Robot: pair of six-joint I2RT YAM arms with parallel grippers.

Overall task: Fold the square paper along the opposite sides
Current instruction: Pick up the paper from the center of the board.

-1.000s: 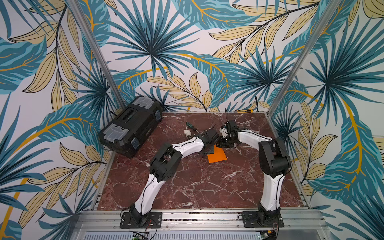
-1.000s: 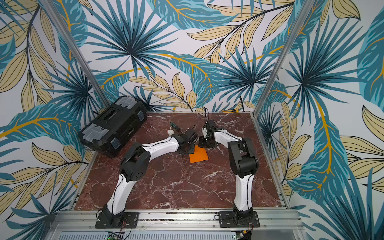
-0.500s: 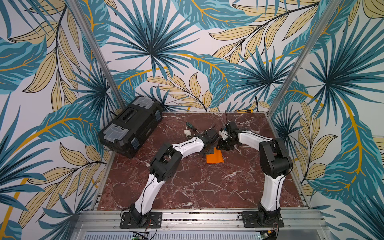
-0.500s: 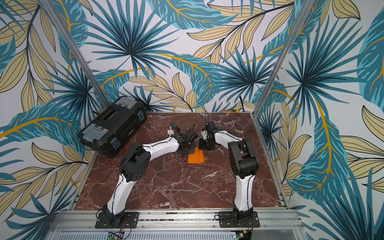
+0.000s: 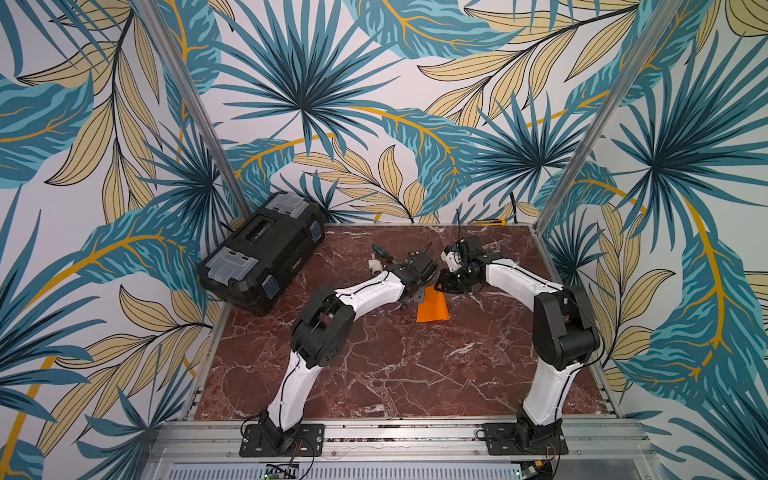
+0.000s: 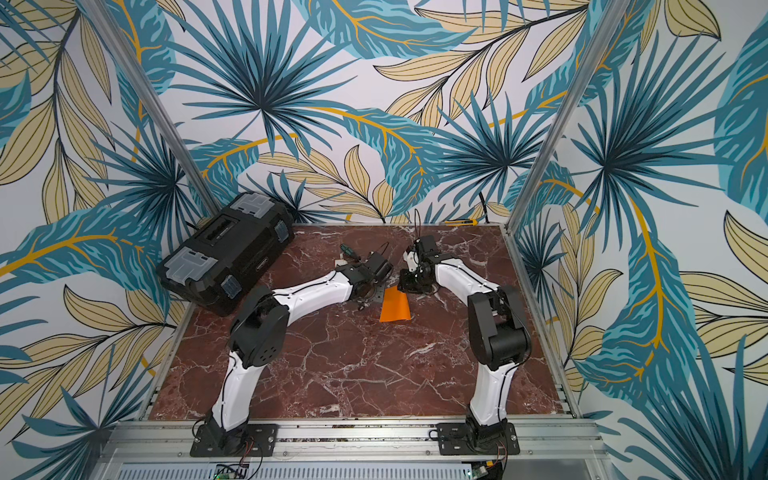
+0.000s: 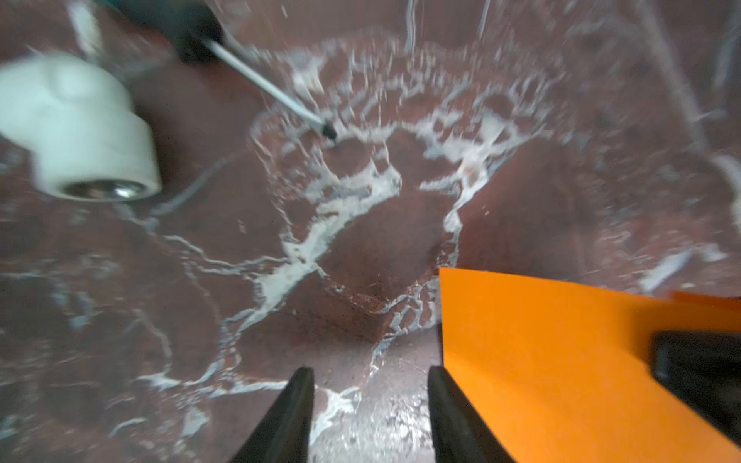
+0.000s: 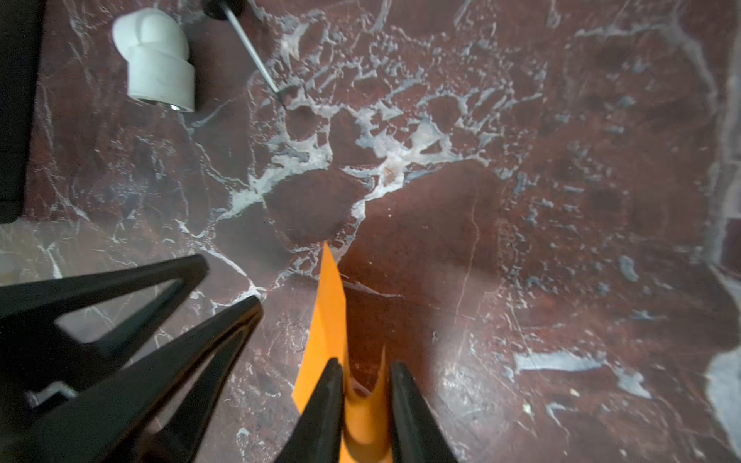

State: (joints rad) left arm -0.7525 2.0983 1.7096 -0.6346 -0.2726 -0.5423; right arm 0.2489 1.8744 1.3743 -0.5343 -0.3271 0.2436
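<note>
Reaching inward, right end effector (image 8: pixel 367 371) pinches square paper (image 8: pixel 331 308), left end effector (image 7: pixel 369 375) parted, empty.

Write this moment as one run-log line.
left pincer: open, empty | right pincer: gripping square paper | paper: curled between fingers

Both top views: high, front, angled down, whole table (image 5: pixel 395 365). Wrist views: close, sharing white fitting (image 7: pixel 80 128).

Bright orange paper (image 5: pixel 432 306); white-veined maroon tabletop (image 5: pixel 395 361)
</note>
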